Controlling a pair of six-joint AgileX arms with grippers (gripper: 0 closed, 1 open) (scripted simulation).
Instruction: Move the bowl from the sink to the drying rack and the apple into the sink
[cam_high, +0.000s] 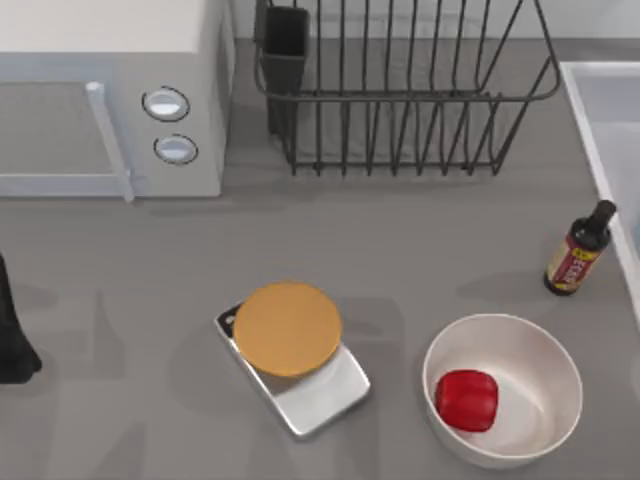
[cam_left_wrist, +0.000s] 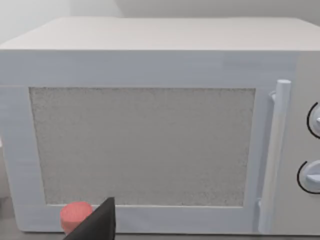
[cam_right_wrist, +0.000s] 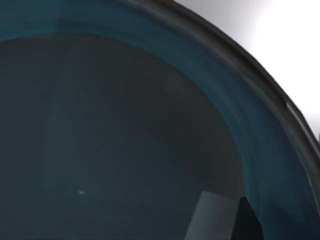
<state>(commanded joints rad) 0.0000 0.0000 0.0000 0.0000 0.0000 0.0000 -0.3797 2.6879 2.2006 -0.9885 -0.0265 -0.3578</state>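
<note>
We find the microwave (cam_high: 110, 95) at the top view's upper left, white with a vertical bar handle and two round dials; no writing is legible on it. The drying rack (cam_high: 400, 95) stands at upper centre, dark wire with upright bars and a black utensil cup (cam_high: 285, 45) at its left end. The sink (cam_high: 600, 110) meets the right edge, showing its pale raised rim. A white bowl (cam_high: 545, 350) sits lower right with the apple (cam_high: 466, 400) resting inside it. A silver kitchen scale (cam_high: 320, 390) lies left of the white bowl, carrying a round orange platter. A dark bottle (cam_high: 578, 250) stands just left of the sink; its label is red and yellow, text unreadable.

Our left arm (cam_high: 12, 340) sits parked at the left edge, facing the microwave door; we cannot tell its finger state. In the right wrist view the bowl (cam_right_wrist: 125, 130) appears very close, teal-blue inside; the right gripper's state we likewise cannot tell.
</note>
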